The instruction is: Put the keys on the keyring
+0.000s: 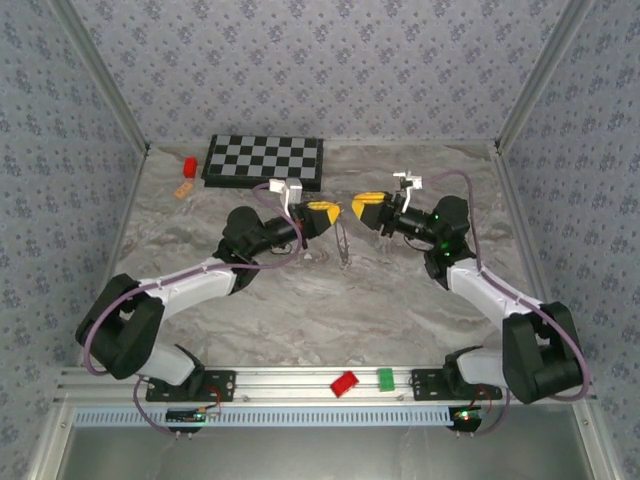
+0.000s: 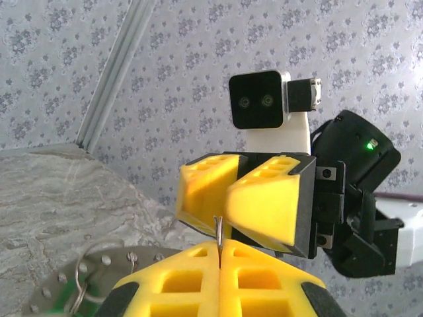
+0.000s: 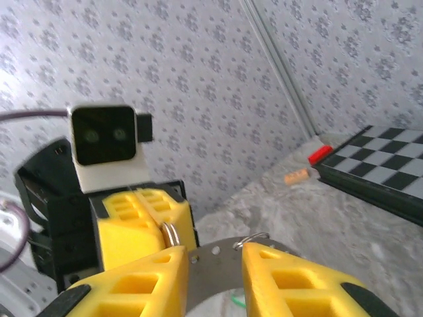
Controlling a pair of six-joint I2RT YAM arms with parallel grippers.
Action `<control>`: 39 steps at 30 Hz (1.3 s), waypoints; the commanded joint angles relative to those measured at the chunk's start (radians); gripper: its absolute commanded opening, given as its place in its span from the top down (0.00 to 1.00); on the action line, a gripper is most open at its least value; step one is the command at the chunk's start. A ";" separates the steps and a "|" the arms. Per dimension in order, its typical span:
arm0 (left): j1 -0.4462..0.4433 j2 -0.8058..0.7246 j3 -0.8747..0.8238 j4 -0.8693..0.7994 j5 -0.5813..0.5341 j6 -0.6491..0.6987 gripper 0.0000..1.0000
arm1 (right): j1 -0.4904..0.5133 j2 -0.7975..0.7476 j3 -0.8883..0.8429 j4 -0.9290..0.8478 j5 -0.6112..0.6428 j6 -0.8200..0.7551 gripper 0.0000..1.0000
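Two arms meet above the grey marbled table (image 1: 400, 300). The left claw (image 2: 218, 247) is clenched on a thin silvery wire loop (image 2: 217, 230), which stands up from between its yellow fingers. The flat grey metallic keyring (image 2: 106, 259), pierced with small holes, hangs just below and beside this claw. The right claw (image 3: 213, 256) faces the left one, released, fingers parted. A stretch of the keyring's band spans the gap. A bright green fragment (image 3: 238, 304) at the ring's lower edge is too small to identify.

Black-and-white arms (image 1: 190, 285), yellow fingers (image 3: 291, 277), purple cables (image 1: 470, 200).
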 commanded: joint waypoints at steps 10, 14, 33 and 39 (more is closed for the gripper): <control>-0.029 -0.035 0.029 0.052 -0.072 -0.010 1.00 | 0.032 0.014 0.002 0.164 0.025 0.106 0.72; -0.033 -0.035 0.039 0.038 -0.063 -0.006 1.00 | 0.033 0.013 0.006 0.159 0.023 0.106 0.72; -0.033 -0.107 0.095 -0.189 0.033 0.118 1.00 | 0.053 -0.037 0.046 -0.100 -0.062 -0.042 0.72; -0.029 -0.106 0.109 -0.224 0.062 0.135 1.00 | 0.056 -0.044 0.057 -0.102 -0.108 -0.042 0.75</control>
